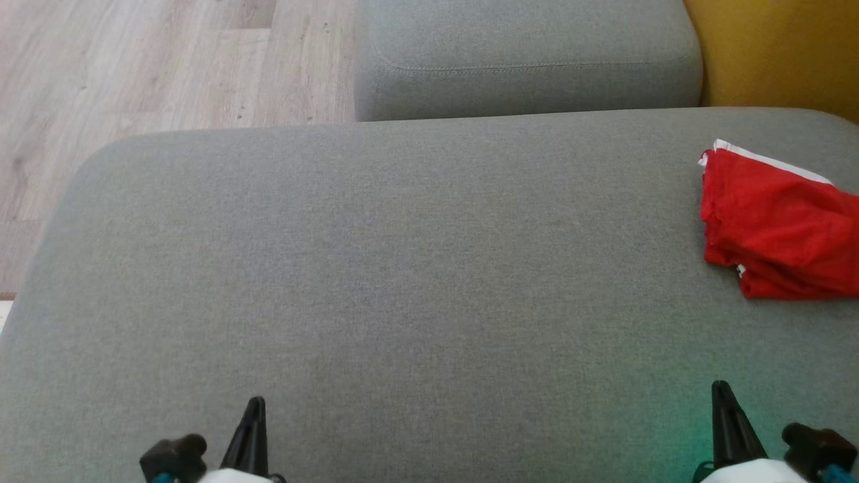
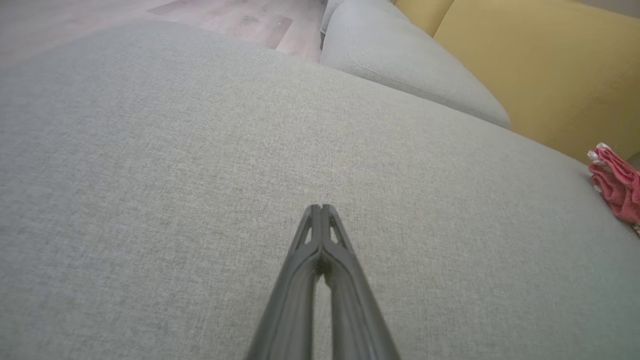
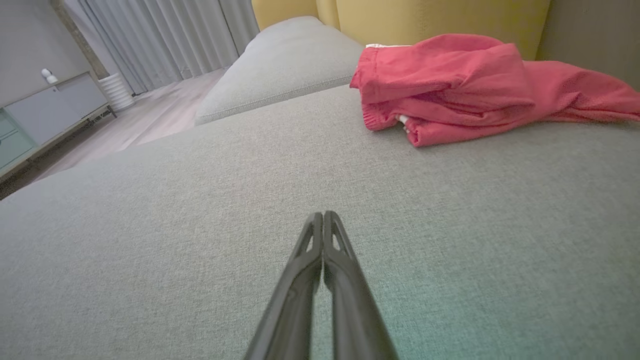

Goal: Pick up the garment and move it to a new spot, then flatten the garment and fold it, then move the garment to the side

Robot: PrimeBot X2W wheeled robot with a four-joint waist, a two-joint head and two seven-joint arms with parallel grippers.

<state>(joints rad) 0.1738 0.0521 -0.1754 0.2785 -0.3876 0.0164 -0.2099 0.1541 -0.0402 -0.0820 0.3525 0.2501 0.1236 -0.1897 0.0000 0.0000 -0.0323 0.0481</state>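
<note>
At the far left of the head view a pale wooden floor (image 1: 134, 67) runs beside a large grey cushion (image 1: 402, 268), the surface below both arms. The left fingers (image 1: 255, 412) rise at the lower left of that view, over bare grey fabric. In the left wrist view they (image 2: 316, 210) are pressed together tip to tip, with nothing between them, and they hang just above the cushion; whether they touch it cannot be told.

Beyond the large cushion's far edge sits a smaller grey cushion (image 1: 523, 60), close against it.

The right fingers (image 1: 723, 402) rise at the lower right of the head view. The right wrist view shows them (image 3: 320, 217) closed as well, tips meeting and holding nothing.

The garment (image 1: 778, 221) is red with a white edge. It lies folded in loose layers on the right side of the large cushion, ahead of the right fingers and apart from them, and well apart from the left fingers. Its right part runs past the head view's edge. In the right wrist view the garment (image 3: 475, 85) rests near a yellow backrest (image 3: 440, 20), which stands behind it. Far left in that view are grey curtains (image 3: 165, 35) and a low cabinet (image 3: 45, 115).
</note>
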